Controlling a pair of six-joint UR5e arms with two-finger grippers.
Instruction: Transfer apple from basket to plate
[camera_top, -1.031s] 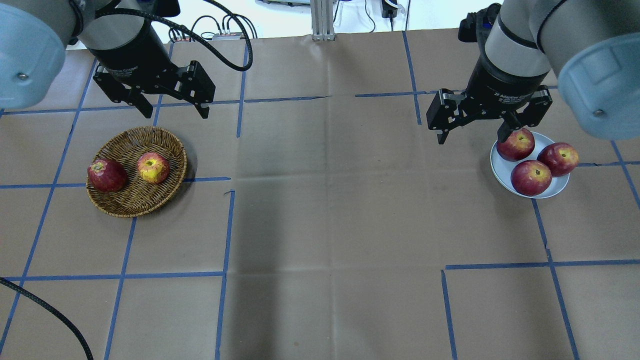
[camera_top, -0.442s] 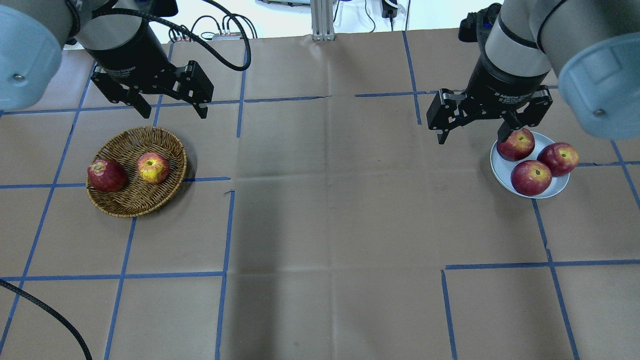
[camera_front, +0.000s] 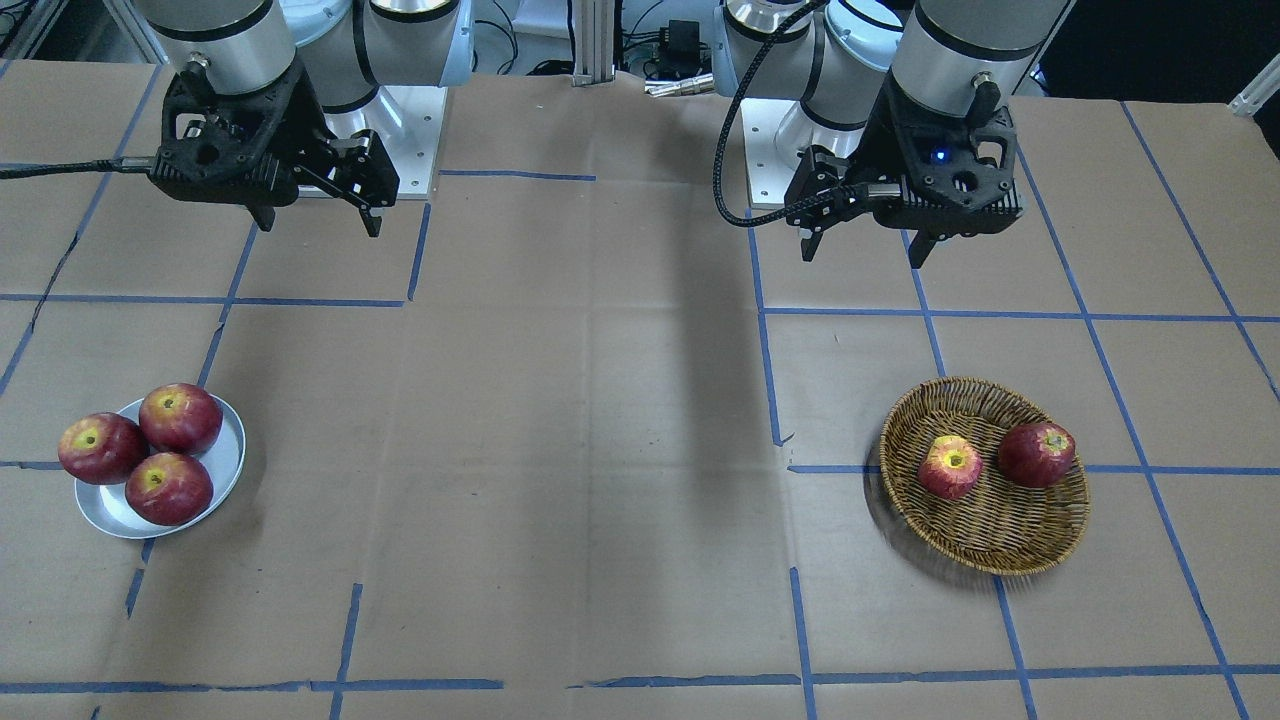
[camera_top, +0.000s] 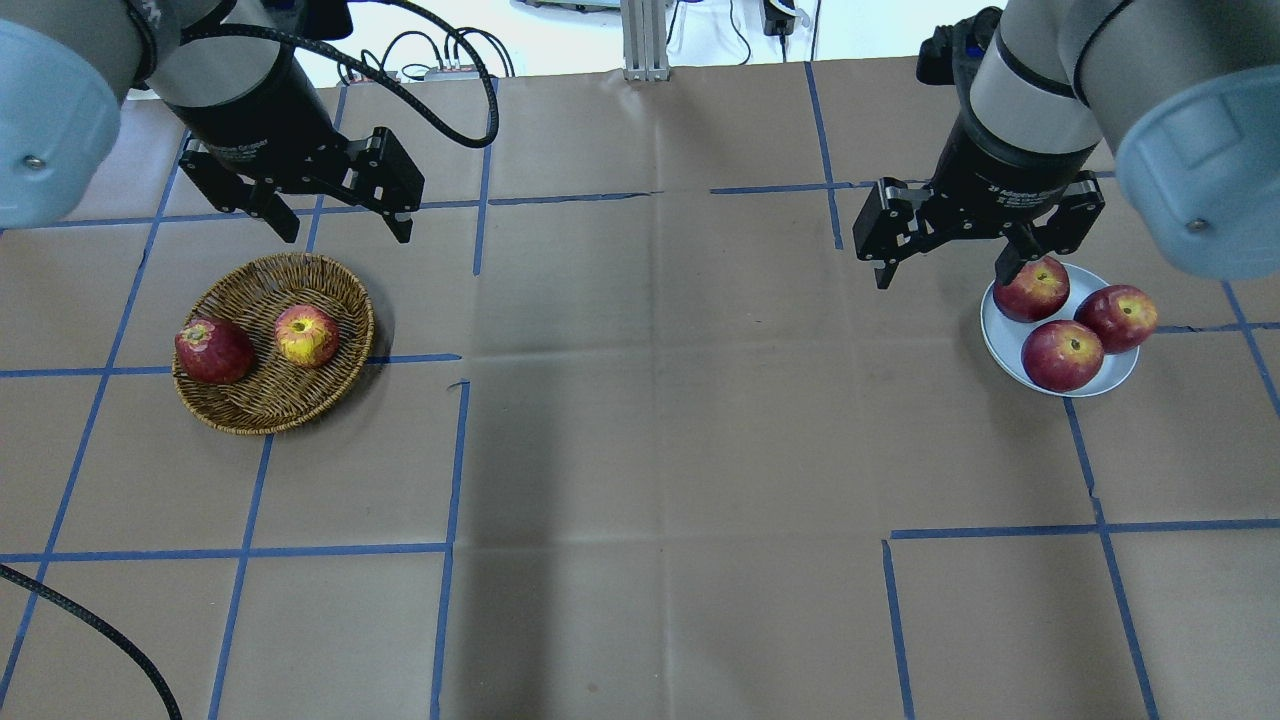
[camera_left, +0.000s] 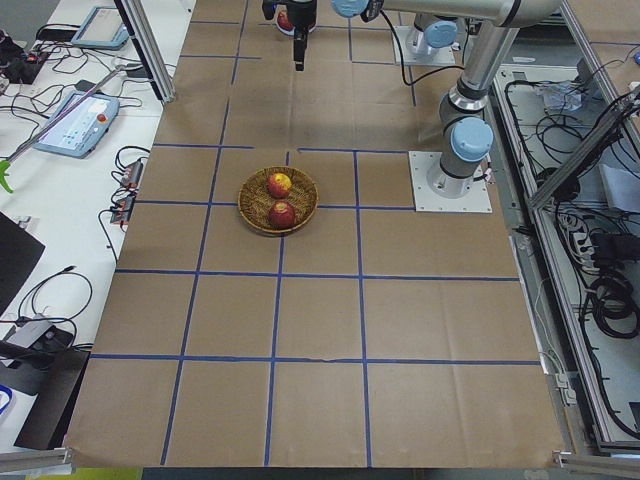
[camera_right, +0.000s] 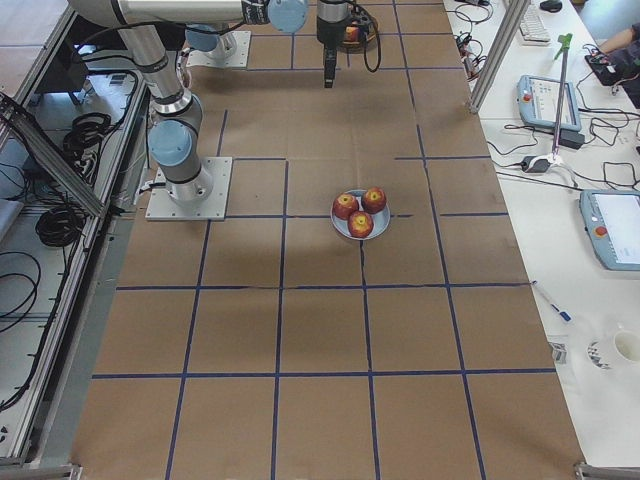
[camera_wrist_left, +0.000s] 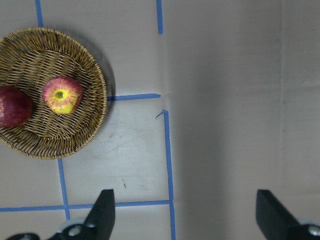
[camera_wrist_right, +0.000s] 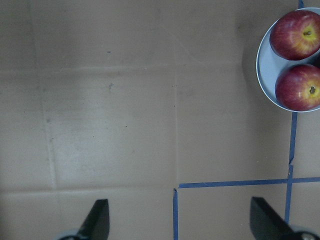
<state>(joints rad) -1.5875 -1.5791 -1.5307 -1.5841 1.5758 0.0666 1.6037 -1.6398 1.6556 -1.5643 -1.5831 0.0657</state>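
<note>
Across the table (camera_front: 600, 450), in the front-facing view, the left gripper (camera_front: 862, 252) was seen hanging wide open and empty, behind the basket (camera_front: 1000, 545) and well apart from it. The apple (camera_front: 950, 467) lay in the basket, just beside a dark apple (camera_front: 1037, 454) but not touching it, so a descent aimed slightly off could have closed the jaws on the wrong one or knocked the two together. The right gripper (camera_front: 320, 225) was also spread wide and empty, well back from the plate (camera_front: 105, 517), on which three apples (camera_front: 150, 447) were crowded. From overhead, little bare metal was shown on the plate and one of the three sat at its rim, so a fourth set down there might have rolled off or pushed a neighbour over the edge. In the left side view the basket's two apples were lined up closely, and a finger forced between them might have been blocked. In the right side view only the loaded plate was shown clearly. From the left wrist, the apple was seen stem-up near the basket's sloped wall, so a finger could have been caught on the wicker and the basket dragged. From the right wrist, two of the plate's apples were seen at the frame's edge, and the long carry across was judged a chance for a smooth, round apple to be dropped from a weak grip.
</note>
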